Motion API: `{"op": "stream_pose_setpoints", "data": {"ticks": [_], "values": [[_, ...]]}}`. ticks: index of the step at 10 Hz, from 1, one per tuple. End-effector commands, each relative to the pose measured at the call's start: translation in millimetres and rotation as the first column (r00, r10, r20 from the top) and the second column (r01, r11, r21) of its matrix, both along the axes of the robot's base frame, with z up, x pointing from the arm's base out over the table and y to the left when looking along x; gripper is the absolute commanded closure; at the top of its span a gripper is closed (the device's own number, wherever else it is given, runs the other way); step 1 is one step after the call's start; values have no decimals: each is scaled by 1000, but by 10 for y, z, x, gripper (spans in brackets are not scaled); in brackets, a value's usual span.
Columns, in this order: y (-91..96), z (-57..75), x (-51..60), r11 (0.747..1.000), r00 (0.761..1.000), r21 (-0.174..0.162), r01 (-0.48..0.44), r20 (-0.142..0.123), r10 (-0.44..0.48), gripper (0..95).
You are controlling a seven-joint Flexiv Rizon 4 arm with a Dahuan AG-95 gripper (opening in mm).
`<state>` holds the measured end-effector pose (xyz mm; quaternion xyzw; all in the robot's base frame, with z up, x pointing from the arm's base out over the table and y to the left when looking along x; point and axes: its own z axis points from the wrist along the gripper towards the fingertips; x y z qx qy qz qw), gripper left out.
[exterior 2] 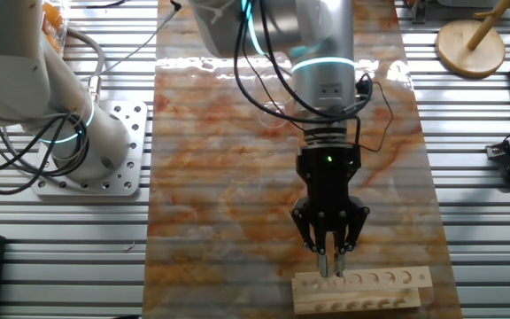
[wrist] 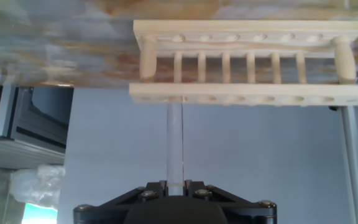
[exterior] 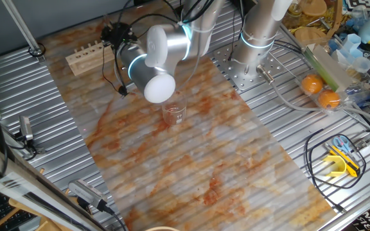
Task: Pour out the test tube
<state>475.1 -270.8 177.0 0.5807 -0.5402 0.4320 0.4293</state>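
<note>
Tool (exterior 2: 330, 258) closed on test tube (wrist: 174, 140), tube upright in end hole of wooden rack (wrist: 253, 93). Beaker (exterior: 174, 112) well apart on bench (exterior: 191, 173).

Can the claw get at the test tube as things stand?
Probably yes. The claw hangs right over the rack, and the hand view shows the test tube running from the rack up between its fingers, nothing blocking. It is already gripped.
</note>
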Motion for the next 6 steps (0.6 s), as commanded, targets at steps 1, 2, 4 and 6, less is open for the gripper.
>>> {"op": "stream_pose_setpoints", "data": {"ticks": [1, 2, 4, 6], "values": [[22, 28, -20, 1000, 1000, -1, 0, -1, 0, 950], [32, 51, -31, 1000, 1000, -1, -1, -1, 1, 950], [63, 114, -55, 1000, 1000, 7, 2, 4, -2, 950], [121, 221, -66, 1000, 1000, 20, 9, 7, -9, 950]]}}
